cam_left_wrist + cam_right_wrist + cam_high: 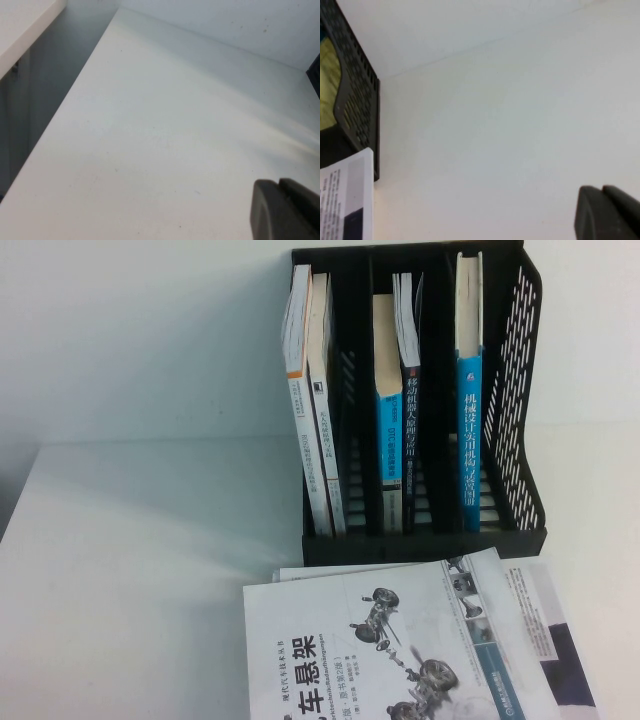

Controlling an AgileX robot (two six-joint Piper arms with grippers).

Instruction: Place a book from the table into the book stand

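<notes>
Both arms are sitting outside the high view. My left claw (pixel 287 212) is hovering over bare table (pixel 130 570), and my right claw (pixel 607 212) is hovering over table well to the right of the stand. Both are closed, and neither is carrying anything that I can see. The dark-spined book (pixel 411 430) is standing in the book stand (pixel 515 390), upper right of the high frame. It is in a compartment near the middle and touching a blue-spined book (pixel 388 430), so I am judging placement as likely done. Its cover is hidden, so I am not confirming its identity. Risks I am noting: its pages are splaying open at the top, so a brush from a claw could tip it sideways. The white book (pixel 370 650), lower centre, is lying just in front of the stand's base on other printed sheets, so a low reach could slide it into the stand. The right claw is well clear of the mesh.
</notes>
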